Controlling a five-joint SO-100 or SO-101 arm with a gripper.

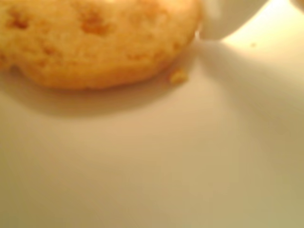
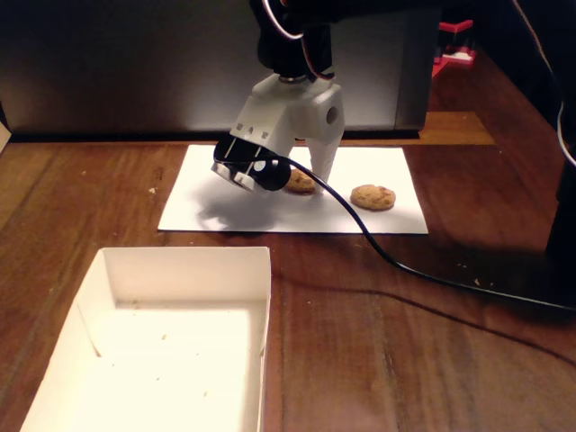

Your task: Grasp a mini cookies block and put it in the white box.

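Note:
A golden mini cookie (image 1: pixel 95 42) lies on the white paper and fills the top of the wrist view. It also shows in the fixed view (image 2: pixel 297 182). My gripper (image 2: pixel 312 183) is down at the paper right by this cookie. One white fingertip (image 1: pixel 225 19) stands at the cookie's right edge, and the jaws look apart. A second cookie (image 2: pixel 373 196) lies further right on the paper. The white box (image 2: pixel 184 270) stands at the lower left, holding only crumbs.
The white paper sheet (image 2: pixel 207 211) lies on the brown wooden table (image 2: pixel 432 360). A black cable (image 2: pixel 405 270) runs from the gripper across the table to the right. A crumb (image 1: pixel 178 76) lies beside the near cookie. A dark panel stands behind.

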